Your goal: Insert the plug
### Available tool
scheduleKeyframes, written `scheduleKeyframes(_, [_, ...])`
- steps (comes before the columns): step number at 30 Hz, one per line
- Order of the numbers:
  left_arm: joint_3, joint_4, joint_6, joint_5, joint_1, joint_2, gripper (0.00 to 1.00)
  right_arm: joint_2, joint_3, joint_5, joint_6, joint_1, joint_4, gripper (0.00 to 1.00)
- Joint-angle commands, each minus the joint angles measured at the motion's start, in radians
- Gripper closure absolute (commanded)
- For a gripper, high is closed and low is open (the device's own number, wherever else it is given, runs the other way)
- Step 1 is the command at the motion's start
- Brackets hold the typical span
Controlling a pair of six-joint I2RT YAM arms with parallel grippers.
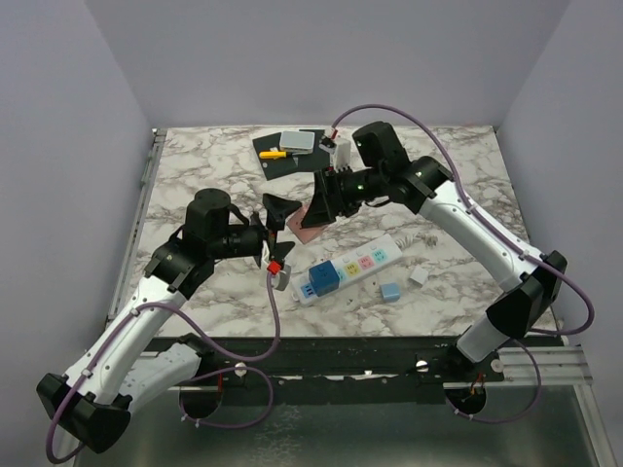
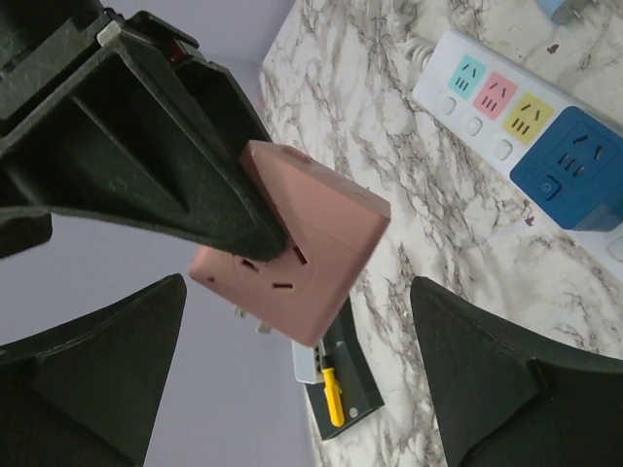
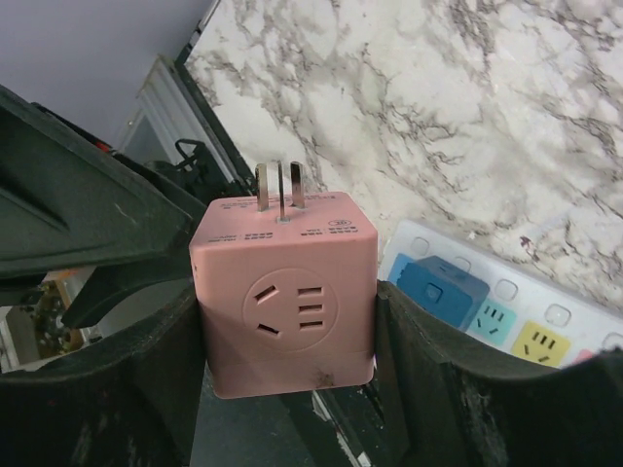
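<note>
While the pink plug [image 3: 287, 302] hangs in the air above the table [image 1: 195, 185], the main job is to get it facing the right way. The power strip [image 1: 368, 257] lies slanted near the front edge, well apart from the plug. The right gripper [image 1: 319, 201] holds the plug by two flat sides, with its jaws part way shut and snug on it. I think that grip looks firm, so it does not need more squeeze. The left gripper [image 1: 274, 230] is wide open. It faces the plug from close by and touches nothing.

A blue cube [image 1: 319, 280] fills the near end of the strip. The green, pink and yellow holes [image 2: 499, 94] next to it are free. The prongs [image 3: 279, 187] point away from the strip. So I think the plug must turn until the prongs face down. Then it should go slowly, straight down over one free hole.

For room, the middle and left of the table are bare. The dark mat [image 1: 292, 156] sits far at the back, out of the way. The left fingers are close to the plug, so a wide turn could bump them. A little blue piece [image 1: 390, 291] lies just in front of the strip. Coming down from above looks safer than sliding in.
</note>
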Motion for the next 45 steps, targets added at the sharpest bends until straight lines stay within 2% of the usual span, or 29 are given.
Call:
scheduleKeyframes(1, [0.008, 0.015, 0.088, 0.053, -0.008, 0.001, 0.01, 0.045, 0.065, -0.053, -0.06, 0.058, -0.041, 0.94])
scheduleKeyframes(7, [0.012, 0.021, 0.069, 0.063, -0.01, -0.013, 0.01, 0.072, 0.106, -0.059, -0.071, 0.086, -0.062, 0.95])
scheduleKeyframes(8, [0.009, 0.022, 0.069, 0.065, -0.011, -0.018, 0.02, 0.076, 0.112, -0.064, -0.072, 0.089, -0.062, 0.95])
scheduleKeyframes(9, [0.007, 0.022, 0.07, 0.066, -0.013, -0.023, 0.07, 0.078, 0.115, -0.068, -0.072, 0.092, -0.06, 0.95])
scheduleKeyframes(13, [0.013, 0.022, 0.052, 0.062, -0.022, -0.03, 0.4, 0.086, 0.123, -0.093, -0.066, 0.103, -0.04, 0.94])
scheduleKeyframes(14, [0.017, 0.022, 0.049, 0.063, -0.024, -0.032, 0.48, -0.122, 0.125, -0.093, -0.061, 0.104, -0.034, 0.92])
scheduleKeyframes(15, [0.021, 0.022, 0.044, 0.067, -0.026, -0.034, 0.57, 0.069, 0.127, -0.088, -0.055, 0.104, -0.03, 0.88])
scheduleKeyframes(17, [0.025, 0.022, 0.037, 0.074, -0.03, -0.043, 0.88, 0.103, 0.127, -0.072, -0.044, 0.105, -0.019, 0.77])
scheduleKeyframes(18, [0.025, 0.022, 0.033, 0.075, -0.031, -0.046, 0.96, 0.102, 0.123, -0.058, -0.035, 0.105, -0.011, 0.69])
scheduleKeyframes(19, [0.025, 0.023, 0.026, 0.072, -0.031, -0.048, 1.0, 0.097, 0.111, -0.044, -0.026, 0.104, 0.006, 0.64])
scheduleKeyframes(23, [0.028, 0.046, -0.066, 0.007, -0.031, -0.045, 1.0, 0.026, 0.034, 0.077, 0.022, 0.103, 0.092, 0.3])
scheduleKeyframes(29, [0.019, 0.161, -0.363, -0.101, -0.031, -0.042, 1.0, -0.163, -0.179, 0.223, 0.163, 0.095, 0.324, 0.05])
scheduleKeyframes(31, [-0.004, 0.233, -0.466, -0.14, -0.031, -0.054, 1.0, -0.219, -0.275, 0.258, 0.221, 0.095, 0.415, 0.04])
scheduleKeyframes(35, [-0.044, 0.322, -0.586, -0.181, -0.031, -0.073, 1.0, -0.275, -0.383, 0.286, 0.311, 0.095, 0.559, 0.11])
scheduleKeyframes(37, [-0.047, 0.345, -0.629, -0.194, -0.032, -0.075, 1.0, -0.272, -0.402, 0.284, 0.341, 0.095, 0.598, 0.14])
scheduleKeyframes(43, [-0.051, 0.356, -0.666, -0.198, -0.032, -0.079, 1.0, -0.214, -0.385, 0.235, 0.386, 0.097, 0.674, 0.14])
scheduleKeyframes(45, [-0.055, 0.357, -0.662, -0.203, -0.032, -0.082, 1.0, -0.194, -0.369, 0.227, 0.389, 0.097, 0.676, 0.22])
